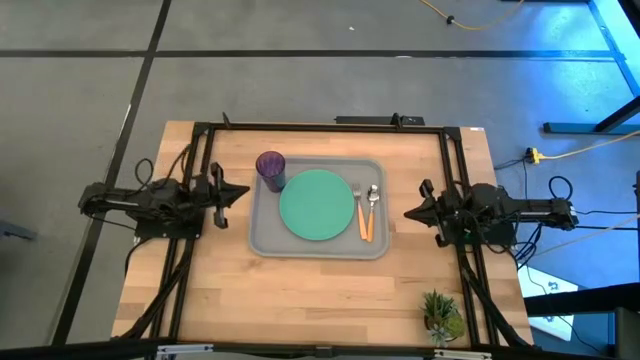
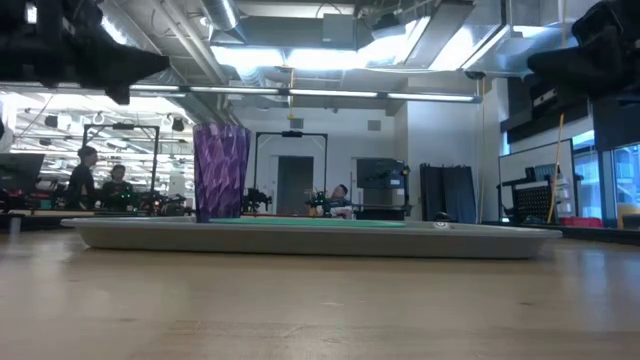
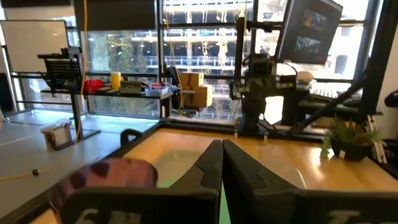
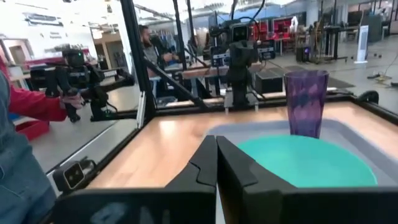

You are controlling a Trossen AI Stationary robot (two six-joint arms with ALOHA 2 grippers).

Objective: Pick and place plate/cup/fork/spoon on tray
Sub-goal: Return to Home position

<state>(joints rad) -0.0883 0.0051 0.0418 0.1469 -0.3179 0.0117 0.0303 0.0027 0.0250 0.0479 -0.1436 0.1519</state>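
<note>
**Kim:** Table (image 2: 320, 300) edge fills the near part of the low view, bare wood. Behind it the tray (image 2: 500, 240) sits flat, with the cup (image 2: 221, 172) upright on it.

**Raj:** Where's everything else on the tray?

**Kim:** High view: plate (image 1: 317, 204) is in the middle of the tray (image 1: 262, 240). Cup (image 1: 271, 167) is at the tray's far corner on the left arm's side, just beside the plate rim. Fork (image 1: 360, 208) and spoon (image 1: 371, 207) lie side by side on the strip between the plate and the tray's right rim, heads pointing to the table's far side. Fork is nearer the plate, spoon outside it.

**Raj:** Grippers?

**Kim:** Left gripper (image 1: 243, 191) hangs just off the tray's left rim, fingertips aimed at the cup and plate, holding nothing. Its wrist view shows the fingers (image 3: 208, 171) pressed together, cup blurred close by.

**Raj:** Right one?

**Kim:** Right gripper (image 1: 410, 212) is just off the tray's right rim, tips aimed at the spoon and fork, not touching them. Fingers (image 4: 205, 163) are pressed together too, nothing between them. Plate and cup lie beyond the tips in that wrist view.

**Raj:** Anything else on the table?

**Kim:** Small potted plant (image 1: 441, 313) at the near corner on the right arm's side, well apart from the tray.
</note>
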